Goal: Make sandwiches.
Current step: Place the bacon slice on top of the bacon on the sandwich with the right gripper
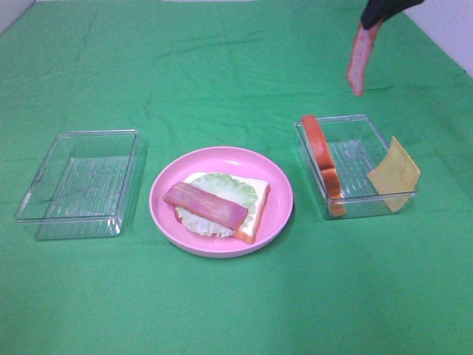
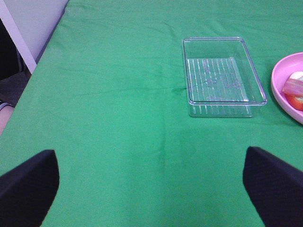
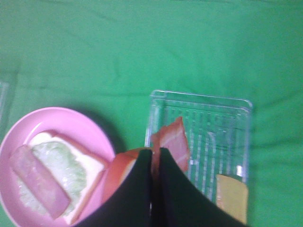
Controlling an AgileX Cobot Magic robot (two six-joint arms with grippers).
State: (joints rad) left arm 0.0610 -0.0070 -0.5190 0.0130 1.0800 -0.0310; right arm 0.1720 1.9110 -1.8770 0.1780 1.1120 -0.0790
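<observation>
In the high view the half-built sandwich (image 1: 222, 208) is lying on the pink plate (image 1: 279, 211), just below the middle of the frame. Its base is a white bread slice (image 1: 257, 194) with an orange-brown crust showing along the lower right edge. A pale green, crinkled lettuce leaf (image 1: 219, 182) is spreading over the bread. A pinkish-red bacon strip (image 1: 205, 205) is lying flat across the leaf, slanting from upper left to lower right.

In the upper right corner the right gripper (image 1: 372, 24) is pinching the top end of a second bacon strip (image 1: 358, 63). Its black fingers are pressed together on the strip, as the right wrist view confirms (image 3: 155, 153). The strip is hanging almost straight down in the air, above the right tray (image 1: 369, 208) in the frame.

In that clear tray another bread slice (image 1: 318, 144) is standing on edge along the left wall, showing its orange-red crust. A yellow cheese square (image 1: 394, 176) is leaning tilted at the tray's right wall; whether it is inside or outside the wall is unclear.

The left tray (image 1: 74, 226) is sitting at the left of the frame on the green cloth (image 1: 222, 74). In the left wrist view the left gripper (image 2: 149, 152) is holding its fingers (image 2: 33, 182) wide apart, with only cloth between them.
</observation>
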